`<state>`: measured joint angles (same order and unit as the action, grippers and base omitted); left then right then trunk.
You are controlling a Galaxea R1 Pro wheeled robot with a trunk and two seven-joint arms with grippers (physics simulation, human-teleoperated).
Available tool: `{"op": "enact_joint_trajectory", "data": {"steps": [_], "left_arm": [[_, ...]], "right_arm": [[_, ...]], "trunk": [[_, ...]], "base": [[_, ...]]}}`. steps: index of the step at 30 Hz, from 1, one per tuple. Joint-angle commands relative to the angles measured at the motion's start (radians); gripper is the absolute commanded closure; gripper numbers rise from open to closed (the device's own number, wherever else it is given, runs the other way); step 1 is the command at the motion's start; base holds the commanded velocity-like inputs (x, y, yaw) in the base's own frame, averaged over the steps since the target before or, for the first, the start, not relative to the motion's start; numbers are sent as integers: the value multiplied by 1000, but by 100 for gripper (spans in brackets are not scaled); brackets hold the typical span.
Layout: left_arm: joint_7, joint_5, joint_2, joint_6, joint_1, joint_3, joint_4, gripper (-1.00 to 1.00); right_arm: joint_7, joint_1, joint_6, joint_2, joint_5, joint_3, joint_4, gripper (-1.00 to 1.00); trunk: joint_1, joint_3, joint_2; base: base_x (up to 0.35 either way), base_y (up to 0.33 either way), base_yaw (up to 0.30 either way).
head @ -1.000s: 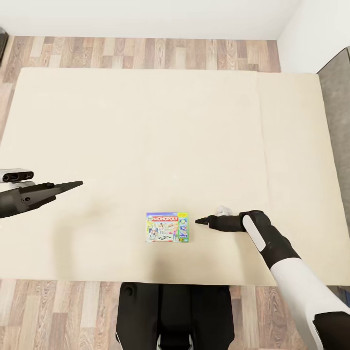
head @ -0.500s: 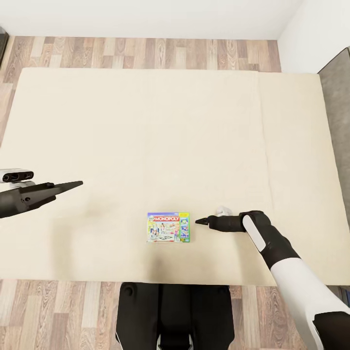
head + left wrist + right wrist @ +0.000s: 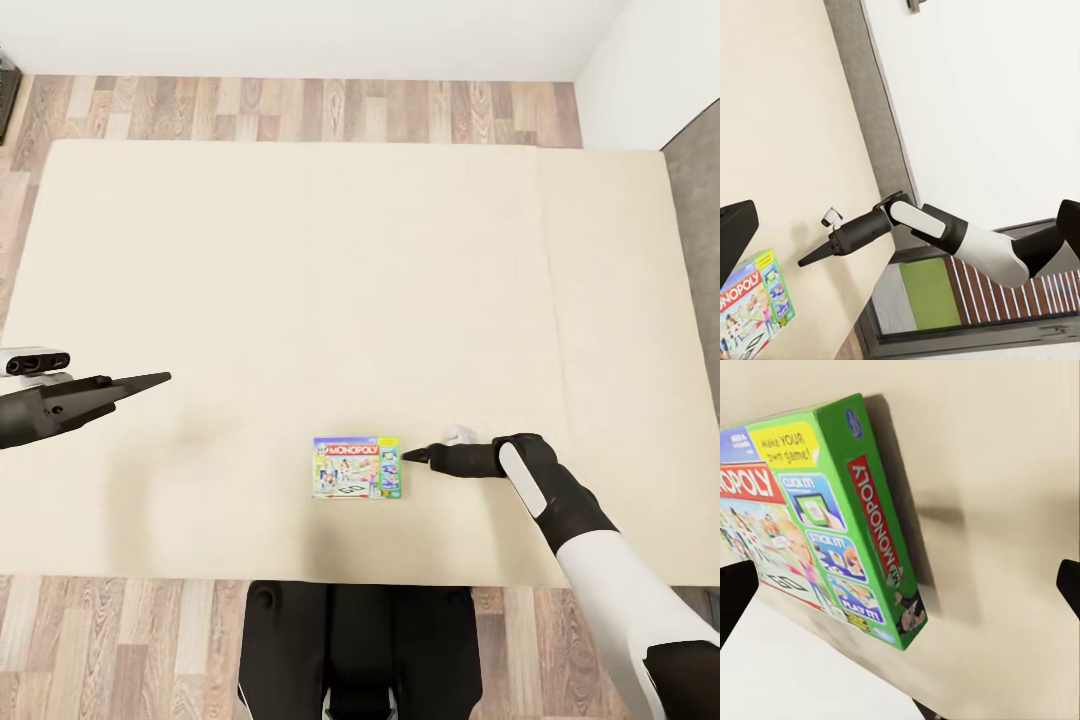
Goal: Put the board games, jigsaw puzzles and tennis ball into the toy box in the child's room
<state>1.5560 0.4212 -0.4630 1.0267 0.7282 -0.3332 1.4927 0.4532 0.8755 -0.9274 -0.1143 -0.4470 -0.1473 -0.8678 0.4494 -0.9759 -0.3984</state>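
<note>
One board game, a blue and green MONOPOLY box (image 3: 359,467), lies flat on the cream bed (image 3: 300,280) near its front edge. My right gripper (image 3: 406,455) hangs low over the bed with its tip at the box's right edge. In the right wrist view the box's green side (image 3: 881,551) lies close ahead and the two fingertips (image 3: 735,600) stand wide apart, open and empty. My left gripper (image 3: 165,378) hovers over the bed's left part, far from the box and open. The left wrist view shows the box (image 3: 754,307) and the right gripper (image 3: 801,262).
Wood plank floor (image 3: 300,110) runs behind the bed and in front of it, where my dark base (image 3: 360,640) stands. A grey panel (image 3: 700,170) borders the bed on the right, below a white wall. A faint seam (image 3: 555,330) crosses the mattress.
The whole picture has shifted right, so the camera has moved. The gap between the box's right edge and my right gripper's tip has closed. Both arms keep their pose.
</note>
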Motion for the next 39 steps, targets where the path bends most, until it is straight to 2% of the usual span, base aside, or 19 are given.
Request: {"op": "enact_joint_trajectory", "data": {"steps": [1, 39], "left_arm": [[4, -1, 0, 11, 0, 0, 0, -100], [4, 0, 0, 10, 0, -4, 0, -100]], "right_arm": [[6, 0, -2, -1, 5, -2, -1, -100], [6, 0, -2, -2, 5, -2, 0, -100]], "trunk": [[1, -1, -2], [1, -1, -2]], "base": [[0, 149, 0], [0, 150, 0]]}}
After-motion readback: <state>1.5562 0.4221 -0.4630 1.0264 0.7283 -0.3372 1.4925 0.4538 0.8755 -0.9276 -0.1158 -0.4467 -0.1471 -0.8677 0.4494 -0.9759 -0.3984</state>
